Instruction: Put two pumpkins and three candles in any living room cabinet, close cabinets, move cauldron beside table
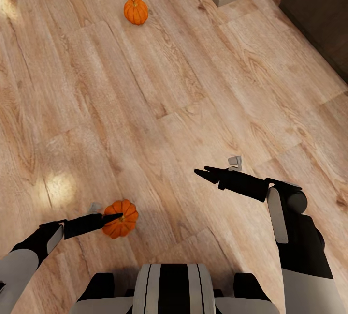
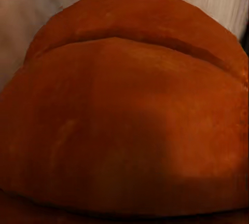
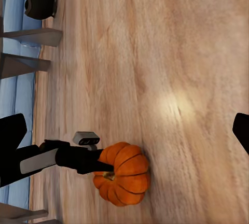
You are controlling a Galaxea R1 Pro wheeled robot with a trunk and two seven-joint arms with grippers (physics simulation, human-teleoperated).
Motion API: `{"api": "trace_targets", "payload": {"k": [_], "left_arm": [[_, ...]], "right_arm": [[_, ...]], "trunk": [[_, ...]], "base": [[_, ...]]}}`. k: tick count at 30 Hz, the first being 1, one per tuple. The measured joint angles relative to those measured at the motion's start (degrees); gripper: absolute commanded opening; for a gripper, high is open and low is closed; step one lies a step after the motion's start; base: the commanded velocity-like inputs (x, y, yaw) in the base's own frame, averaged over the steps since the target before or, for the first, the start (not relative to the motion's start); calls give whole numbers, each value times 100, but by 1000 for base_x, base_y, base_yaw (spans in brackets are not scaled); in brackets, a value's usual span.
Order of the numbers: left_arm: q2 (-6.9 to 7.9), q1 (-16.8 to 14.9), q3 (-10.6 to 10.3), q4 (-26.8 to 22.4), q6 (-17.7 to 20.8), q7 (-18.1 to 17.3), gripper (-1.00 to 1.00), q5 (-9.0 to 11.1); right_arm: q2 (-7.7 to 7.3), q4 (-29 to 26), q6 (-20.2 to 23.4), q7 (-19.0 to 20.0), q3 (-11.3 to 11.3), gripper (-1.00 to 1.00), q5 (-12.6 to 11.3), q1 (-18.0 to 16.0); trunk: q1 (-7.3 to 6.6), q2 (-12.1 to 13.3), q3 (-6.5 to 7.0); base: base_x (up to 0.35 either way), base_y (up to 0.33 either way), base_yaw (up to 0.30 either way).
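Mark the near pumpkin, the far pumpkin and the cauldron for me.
near pumpkin (image 1: pixel 123 221), head view, ribbed top right of the left gripper's tips.
far pumpkin (image 1: pixel 136 11), head view, middle of its body.
cauldron (image 3: pixel 39 0), right wrist view, black belly.

Pumpkins: two, both orange, ribbed. Near pumpkin (image 1: pixel 121 218) at left gripper (image 1: pixel 114 216) fingertips, touching or just beside them; far pumpkin (image 1: pixel 136 11) well apart, ahead of both grippers, on wood floor (image 1: pixel 193 101).

Grippers: two. Right gripper (image 1: pixel 203 172) well apart from near pumpkin, over bare floor.

Cauldron (image 3: pixel 39 0): one, black, round-bellied, far beyond left gripper in right wrist view.

Grey slanted legs: at least three, by blue rug (image 3: pixel 21 94), near cauldron; exact count cannot tell.

Dark-brown unit (image 1: pixel 321 9): one, far ahead of right gripper.
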Motion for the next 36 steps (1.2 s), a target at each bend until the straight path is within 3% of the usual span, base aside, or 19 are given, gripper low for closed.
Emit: {"api": "trace_targets", "payload": {"k": [2,6,11,14,16,18,22,23,24,25,26,28,32,36], "left_arm": [[84,0,-7,-34,-37,-23,-100,-27],[212,4,14,-233,14,-473,-100,0],[249,29,15,-576,237,-661,-100,7],[250,239,78,-1452,760,-671,-100,6],[250,300,224,-1789,1005,-655,-100,-16],[214,343,531,-2213,1488,-546,-100,-19],[170,500,668,-3014,2299,-403,-100,-23],[132,611,723,-3420,2594,-315,-100,-4],[-76,986,974,-4366,3130,-74,-100,-43],[-243,1234,1228,-4991,3509,30,-100,61],[-326,1374,1353,-5257,3606,89,-100,-39],[-617,1742,1724,-5976,4075,329,-100,-43],[-813,1985,1964,-6438,4335,734,-100,-78],[-849,2049,2034,-6544,4376,832,-100,-47]], "right_arm": [[1,0,0,-2,-1,100,2,-4],[1,0,-5,-3,-10,100,3,-4],[1,0,5,-3,-16,100,3,0],[1,0,0,-10,-24,100,6,-3],[1,0,0,-16,-25,100,9,-5],[0,0,0,-24,-25,100,11,-5],[-5,0,-9,-24,-39,100,13,-5],[-6,0,-15,-25,-68,100,14,-6],[-6,1,-34,-32,-193,100,17,-6],[-7,0,-36,-40,-282,100,18,-6],[-7,0,-36,-43,-329,100,19,-6],[-5,0,-16,-41,-509,100,17,-5],[-2,1,24,-42,-765,100,10,-6],[1,0,38,-28,-869,100,1,-6]], "trunk": [[1,0,0],[1,0,0],[1,0,0],[0,0,0],[1,0,0],[0,0,0],[1,0,0],[0,0,0],[1,0,0],[0,0,0],[1,0,0],[0,0,0],[0,0,0],[-2,0,1]], "base": [[0,0,0],[0,0,0],[0,0,0],[0,0,0],[0,0,0],[0,0,0],[0,0,0],[0,0,0],[0,0,0],[0,0,0],[0,0,0],[0,0,0],[57,12,0],[232,14,0]]}}
